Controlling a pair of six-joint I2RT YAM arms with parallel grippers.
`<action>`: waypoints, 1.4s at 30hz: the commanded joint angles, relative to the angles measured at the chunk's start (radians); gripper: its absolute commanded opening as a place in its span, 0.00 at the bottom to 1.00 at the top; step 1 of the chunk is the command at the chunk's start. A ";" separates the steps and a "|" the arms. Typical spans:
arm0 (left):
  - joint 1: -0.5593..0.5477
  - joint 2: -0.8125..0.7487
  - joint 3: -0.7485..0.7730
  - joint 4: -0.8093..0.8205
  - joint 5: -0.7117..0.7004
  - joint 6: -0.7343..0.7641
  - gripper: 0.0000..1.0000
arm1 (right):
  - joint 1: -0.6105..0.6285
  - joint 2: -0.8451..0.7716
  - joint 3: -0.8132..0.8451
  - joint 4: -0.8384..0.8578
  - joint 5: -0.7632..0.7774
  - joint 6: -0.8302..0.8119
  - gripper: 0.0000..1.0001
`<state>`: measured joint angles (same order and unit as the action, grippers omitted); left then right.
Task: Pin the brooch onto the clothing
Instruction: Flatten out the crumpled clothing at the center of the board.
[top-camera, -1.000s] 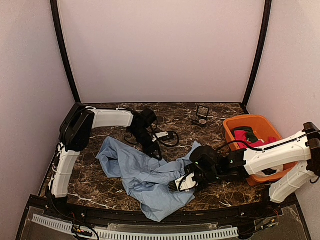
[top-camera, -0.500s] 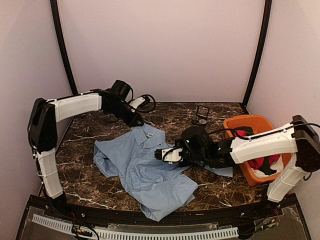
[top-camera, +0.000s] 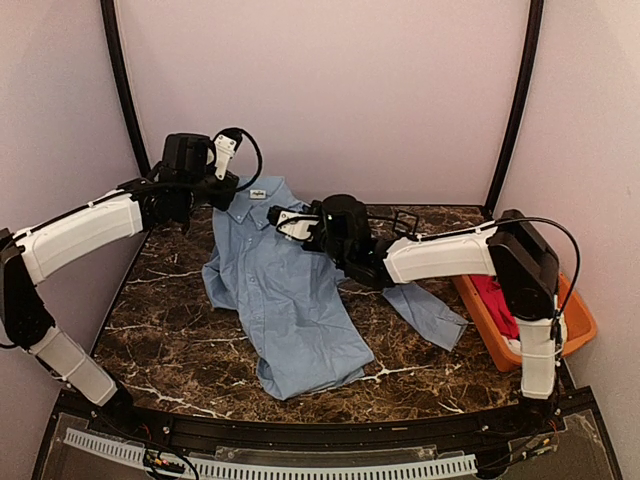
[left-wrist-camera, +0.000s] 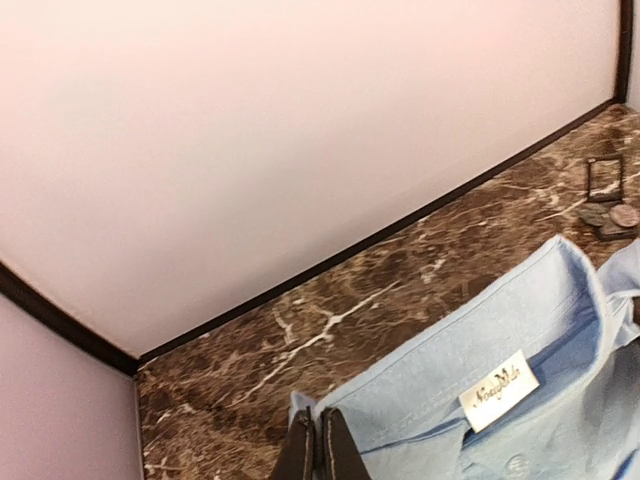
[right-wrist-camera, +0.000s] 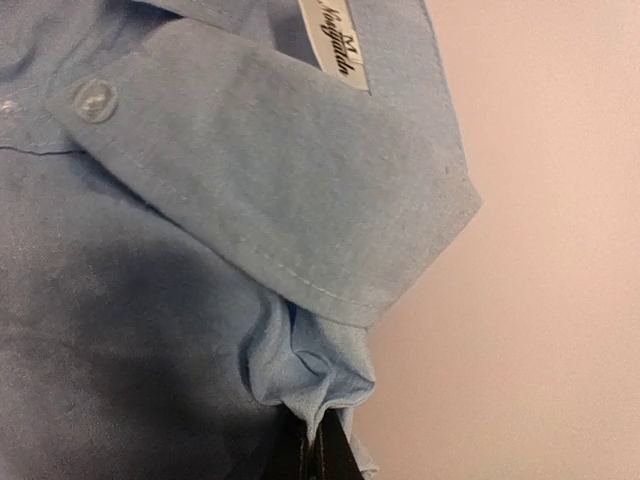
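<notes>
Over marble table (top-camera: 165, 335), left pincer (top-camera: 224, 192) and right pincer (top-camera: 275, 214) (clamped) hold shirt (top-camera: 290, 300).

Laboratory test cell: plain pale pink wall panels (top-camera: 330, 100) and black straight corner posts (top-camera: 128, 100) enclosing a brown marble-patterned tabletop (top-camera: 170, 330).

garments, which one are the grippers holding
The light blue shirt: left gripper and right gripper pinch it near the collar; the red garment lies in the orange basket.

The shirt (right-wrist-camera: 120, 330) is seen filling the left side, its collar (right-wrist-camera: 280, 170) folded over, with a button (right-wrist-camera: 95, 100) and a white label (right-wrist-camera: 335, 45) near the top. A bunched fold (right-wrist-camera: 310, 375) is pinched between closed dark jaws at the bottom edge. A pale wall (right-wrist-camera: 540, 300) is seen behind.
</notes>
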<state>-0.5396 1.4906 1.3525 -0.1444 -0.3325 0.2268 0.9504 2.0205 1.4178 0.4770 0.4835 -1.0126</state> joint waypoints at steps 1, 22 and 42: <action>0.002 0.069 -0.050 0.172 -0.317 0.060 0.01 | -0.078 0.141 0.164 0.129 0.055 -0.055 0.00; 0.155 0.640 0.495 0.024 -0.548 -0.044 0.78 | -0.248 0.286 0.423 -0.106 0.013 0.132 0.96; -0.004 0.267 0.016 -0.213 -0.291 -0.256 0.81 | 0.216 -0.426 -0.397 -0.233 -0.387 0.207 0.93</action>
<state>-0.5793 1.7725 1.4075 -0.2481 -0.6788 0.0250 1.0813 1.6230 1.0275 0.2893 0.2272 -0.8364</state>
